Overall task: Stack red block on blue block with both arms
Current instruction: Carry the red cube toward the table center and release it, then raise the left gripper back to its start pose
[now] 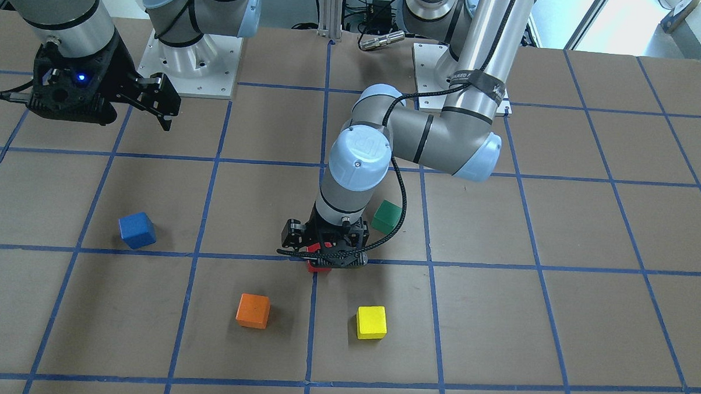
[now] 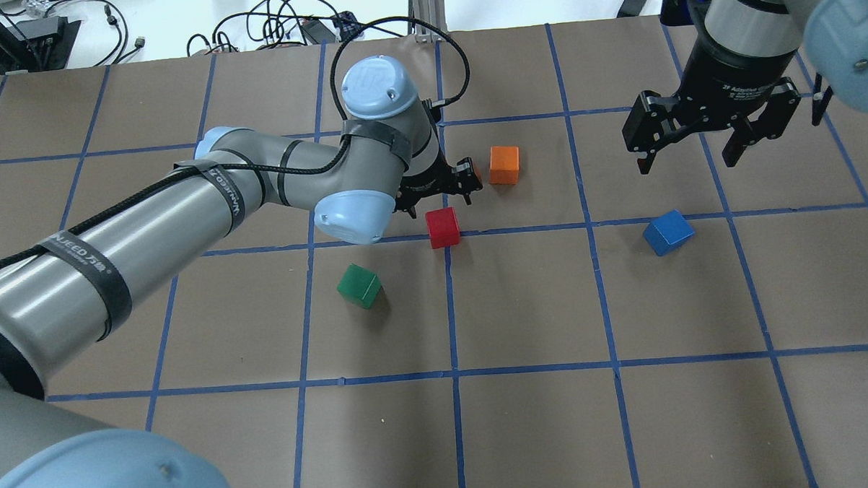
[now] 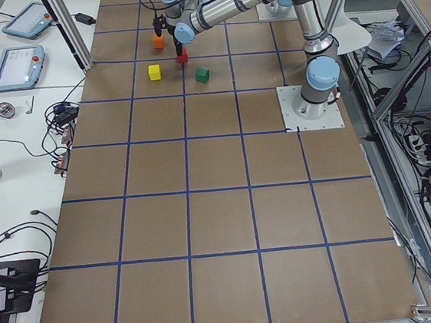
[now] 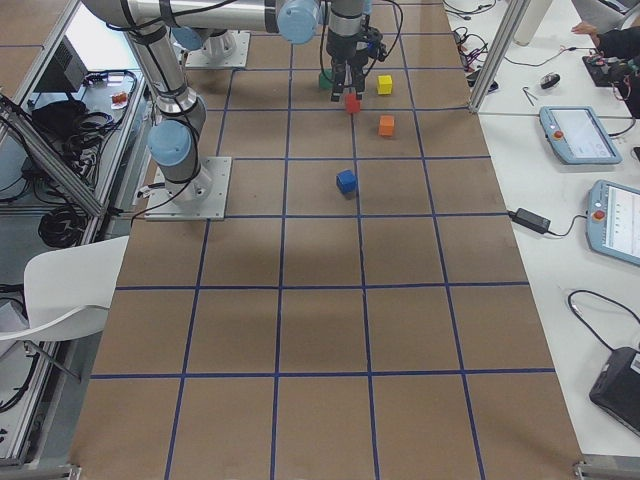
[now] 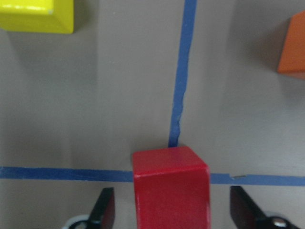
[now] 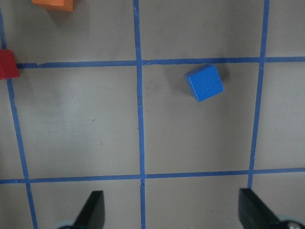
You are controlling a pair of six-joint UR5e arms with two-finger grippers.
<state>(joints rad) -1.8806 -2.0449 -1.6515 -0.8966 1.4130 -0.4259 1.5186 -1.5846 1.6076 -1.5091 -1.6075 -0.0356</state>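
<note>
The red block [image 1: 318, 266] sits on a blue tape crossing near the table's middle; it also shows in the overhead view [image 2: 442, 227]. My left gripper [image 1: 325, 251] is low over it. In the left wrist view the red block [image 5: 170, 186] stands between the two fingers [image 5: 106, 210], with a gap on each side, so the gripper is open. The blue block [image 2: 668, 232] lies alone on the right side, but on the left in the front view [image 1: 137, 230]. My right gripper [image 2: 691, 152] is open and empty, held high above the table, back from the blue block [image 6: 204, 82].
An orange cube [image 1: 252, 310] and a yellow cube [image 1: 371, 322] lie just beyond the red block. A green cube [image 1: 386, 216] lies beside the left wrist, on the robot's side. The table is brown with a blue tape grid [image 2: 451, 308].
</note>
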